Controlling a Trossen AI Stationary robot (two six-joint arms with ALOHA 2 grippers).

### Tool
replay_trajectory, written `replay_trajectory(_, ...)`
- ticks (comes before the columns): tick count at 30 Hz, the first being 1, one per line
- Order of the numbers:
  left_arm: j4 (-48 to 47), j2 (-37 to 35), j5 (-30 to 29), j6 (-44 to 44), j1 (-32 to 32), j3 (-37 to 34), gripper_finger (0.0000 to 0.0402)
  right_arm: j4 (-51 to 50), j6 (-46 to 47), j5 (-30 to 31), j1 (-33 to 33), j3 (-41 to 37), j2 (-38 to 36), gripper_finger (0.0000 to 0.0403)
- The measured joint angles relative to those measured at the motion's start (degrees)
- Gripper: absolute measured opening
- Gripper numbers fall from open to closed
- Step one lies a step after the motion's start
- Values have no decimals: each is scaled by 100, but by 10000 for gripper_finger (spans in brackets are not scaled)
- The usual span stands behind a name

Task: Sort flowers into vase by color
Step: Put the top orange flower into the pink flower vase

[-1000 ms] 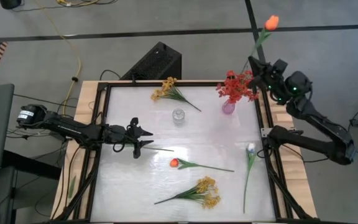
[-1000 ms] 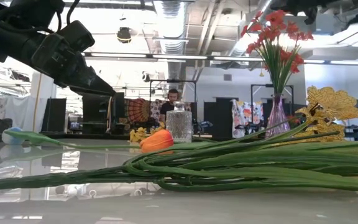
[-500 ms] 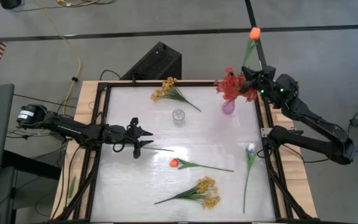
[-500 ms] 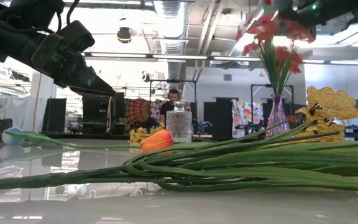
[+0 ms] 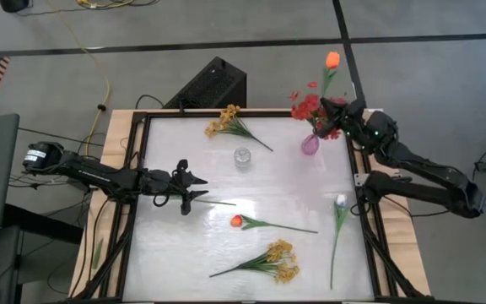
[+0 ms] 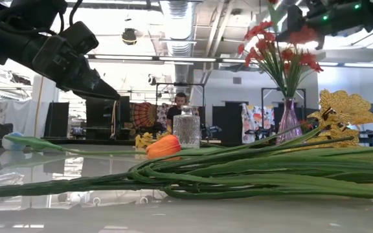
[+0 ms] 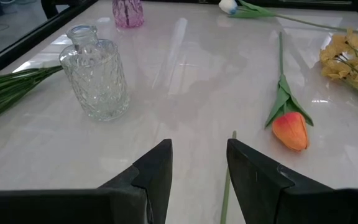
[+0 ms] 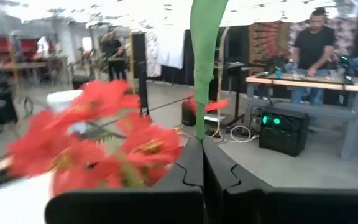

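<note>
My right gripper [image 5: 346, 115] hovers at the table's far right corner, shut on an orange tulip [image 5: 332, 59], right beside the red blossom spray [image 5: 309, 107] that stands in the purple vase [image 5: 310, 144]. The red blossoms [image 8: 104, 146] fill the right wrist view next to my fingers. My left gripper [image 5: 194, 187] waits open over the table's left middle. A thin green stem [image 7: 227, 180] lies on the table below its fingers. A second orange tulip [image 5: 237, 221], a white tulip [image 5: 340, 201] and two yellow sprays [image 5: 224, 121] [image 5: 278, 260] lie flat on the table. My right gripper pinches the orange tulip's green stem [image 8: 199, 132] between its two shut fingers, just below a long leaf [image 8: 205, 37]. The tulip is lifted clear, with its blossom reaching beyond the table's far edge. I cannot tell whether the fingers also touch the red blossoms.
A clear cut-glass vase [image 5: 242, 157] stands upright and holds nothing, left of the purple vase and ahead of my left gripper [image 7: 197, 168]. A dark frame [image 5: 365, 181] rims the table. A black box [image 5: 207, 84] sits beyond the far edge. People stand in the room behind.
My right gripper has moved toward the table's left and down to the purple vase, carrying the orange tulip. The tulip's blossom has swung leftward with it. The red spray now leans toward the table's left.
</note>
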Motion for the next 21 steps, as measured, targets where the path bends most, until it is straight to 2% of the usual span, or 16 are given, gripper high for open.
replay_trajectory(3,-41,0,-1,14,1,0,143,-36,-85,30,174,-1,-2,15)
replay_trajectory(7,-52,0,-1,11,-1,0,143,76,-83,361,273,-208,-4,15)
replay_trajectory(14,-46,0,-1,-33,-1,0,143,1075,36,588,288,-996,-132,15)
replay_trajectory(21,-43,0,-1,-35,0,0,143,1114,252,811,292,-1202,-208,15)
